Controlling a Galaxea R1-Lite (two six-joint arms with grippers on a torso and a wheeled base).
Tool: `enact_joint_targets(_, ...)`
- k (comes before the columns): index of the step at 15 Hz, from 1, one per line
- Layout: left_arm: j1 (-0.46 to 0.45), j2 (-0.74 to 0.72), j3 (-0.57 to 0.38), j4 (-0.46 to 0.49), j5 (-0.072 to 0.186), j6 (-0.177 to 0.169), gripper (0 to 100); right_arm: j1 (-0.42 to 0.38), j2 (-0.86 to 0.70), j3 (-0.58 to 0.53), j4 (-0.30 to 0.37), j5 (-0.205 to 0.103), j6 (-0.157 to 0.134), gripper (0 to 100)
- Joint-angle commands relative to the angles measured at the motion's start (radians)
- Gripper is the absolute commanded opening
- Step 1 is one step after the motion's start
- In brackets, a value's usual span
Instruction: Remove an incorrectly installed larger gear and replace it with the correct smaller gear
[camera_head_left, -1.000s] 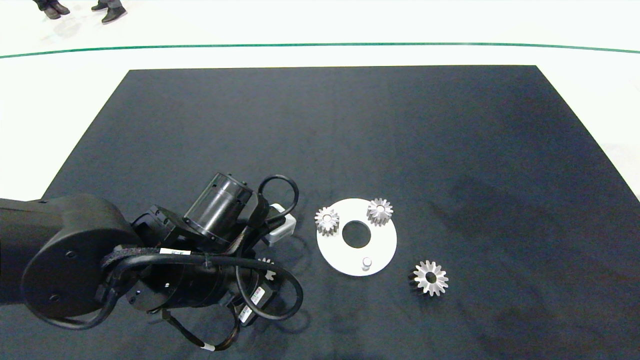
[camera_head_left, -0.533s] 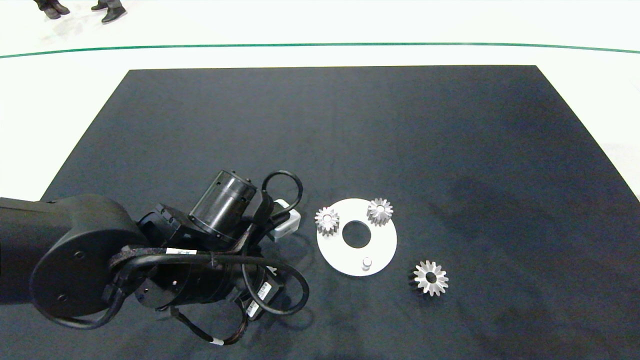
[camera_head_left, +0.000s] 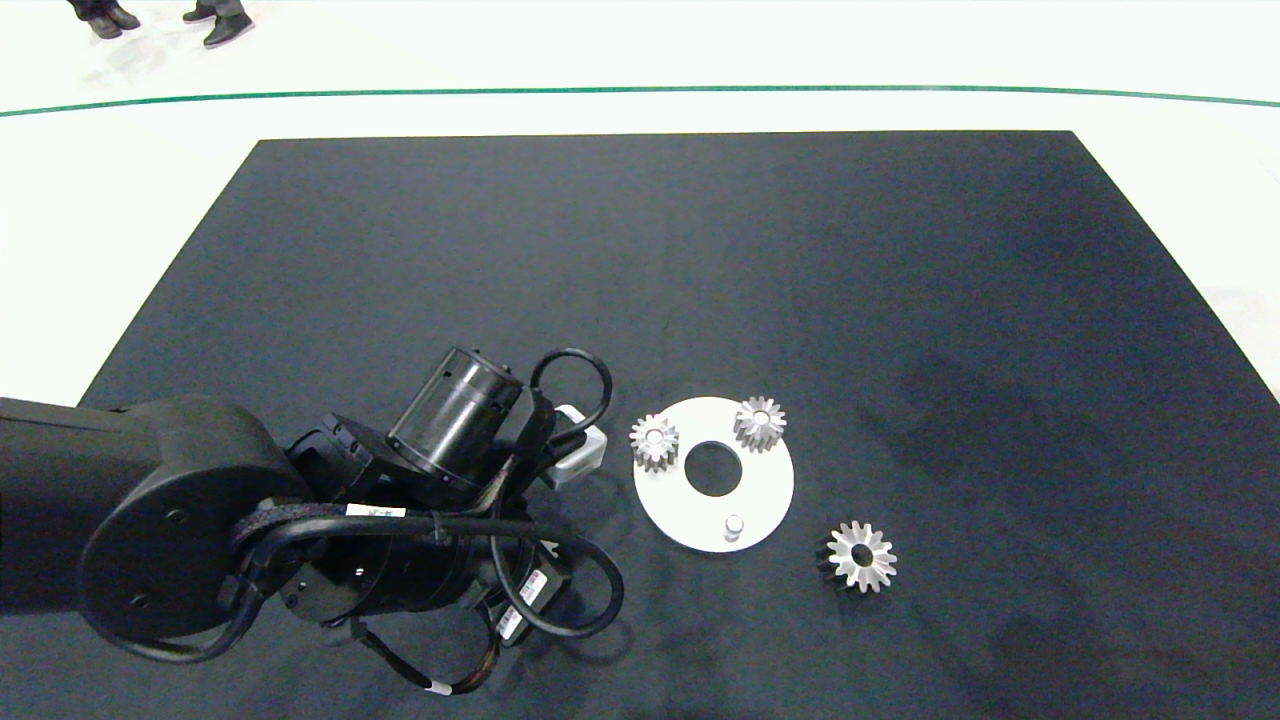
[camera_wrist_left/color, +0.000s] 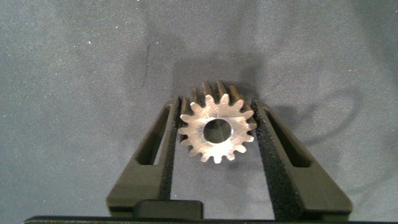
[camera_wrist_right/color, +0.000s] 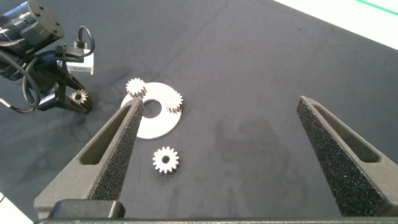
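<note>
Left gripper (camera_wrist_left/color: 217, 134) is clamped on the smaller gear (camera_wrist_left/color: 217, 132), pads biting the tooth tips on opposite sides, just above the tabletop (camera_head_left: 700, 250) left of the white disc (camera_head_left: 765, 495). Solid metal, so probably hefty, stiff and slick; gripping across the teeth seems right. Right gripper (camera_wrist_right/color: 221, 155) hangs wide open, well clear.

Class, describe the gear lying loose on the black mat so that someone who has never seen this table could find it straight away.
Start at the white disc on the black mat. Just off its rim, on the side away from the left arm, the larger gear lies flat and alone on the mat. Unlike the two small gears mounted on the disc, it is wider, with long pointed star-like teeth.
</note>
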Motion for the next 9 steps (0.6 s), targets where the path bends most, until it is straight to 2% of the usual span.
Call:
enact_joint_targets(1, 0.001, 0.002, 0.012, 0.002, 0.001, -0.001, 38, 0.001, 0.002, 0.0, 0.001, -0.001, -0.002, 100)
enact_joint_targets(5, -0.002, -0.006, 0.047, -0.051, 0.0, 0.001, 30, 0.001, 0.002, 0.0, 0.001, -0.001, -0.002, 100)
enact_joint_targets(9, -0.029, -0.038, 0.038, -0.049, -0.002, 0.006, 21, 0.001, 0.003, 0.0, 0.001, -0.001, -0.002, 100)
